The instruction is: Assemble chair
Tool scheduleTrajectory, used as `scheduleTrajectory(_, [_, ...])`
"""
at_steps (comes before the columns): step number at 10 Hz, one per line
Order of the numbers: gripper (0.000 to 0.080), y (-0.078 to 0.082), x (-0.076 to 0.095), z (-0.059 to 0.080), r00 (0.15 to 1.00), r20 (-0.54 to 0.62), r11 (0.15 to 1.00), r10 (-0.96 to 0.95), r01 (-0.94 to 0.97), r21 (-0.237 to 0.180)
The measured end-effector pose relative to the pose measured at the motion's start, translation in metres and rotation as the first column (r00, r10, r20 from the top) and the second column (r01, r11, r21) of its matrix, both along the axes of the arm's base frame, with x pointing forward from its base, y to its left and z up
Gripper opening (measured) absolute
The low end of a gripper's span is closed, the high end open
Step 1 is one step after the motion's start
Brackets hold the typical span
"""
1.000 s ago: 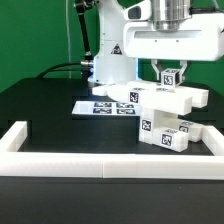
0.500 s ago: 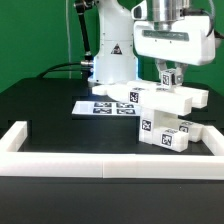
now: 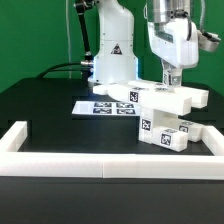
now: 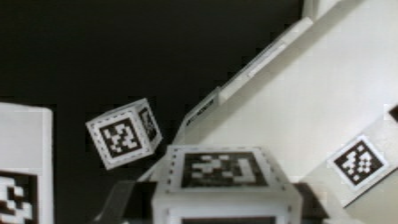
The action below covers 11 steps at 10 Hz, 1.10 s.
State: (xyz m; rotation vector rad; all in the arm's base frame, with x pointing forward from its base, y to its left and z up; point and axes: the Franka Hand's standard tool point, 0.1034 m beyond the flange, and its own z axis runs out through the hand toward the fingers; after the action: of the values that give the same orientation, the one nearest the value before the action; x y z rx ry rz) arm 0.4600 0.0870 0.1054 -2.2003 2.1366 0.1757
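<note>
Chair parts [image 3: 165, 110] sit inside rail [image 3: 100, 165], claw [image 3: 172, 78] clamping tagged piece [image 4: 221, 170].

My gripper [image 4: 217, 208] is clamped on a small white chair piece [image 4: 221, 172]. The piece's square tag faces the camera, and one dark finger [image 4: 125, 203] shows at its side. Just beyond it a broad white slab [image 4: 329, 90] runs diagonally, carrying a slab tag [image 4: 361, 160] near its edge. Beside the slab a tilted tagged face [image 4: 125, 133] shows against the black table [image 4: 89, 50]. Another white part [image 4: 18, 150] is cut off by the frame edge.
</note>
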Motion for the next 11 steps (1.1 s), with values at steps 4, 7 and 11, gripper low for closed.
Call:
scheduleTrajectory(4, [0.0378,0.0003,-0.0002,-0.0004,0.997,-0.011,0.997,-0.077,0.077,0.001])
scheduleTrajectory(7, [0.062,0.0031,0.0,0.0,0.997,0.009,0.997,0.076,-0.076,0.007])
scheduleTrajectory(11, [0.0648,0.0022,0.0008,-0.0001,0.895,0.063,0.896,0.442,-0.443,0.005])
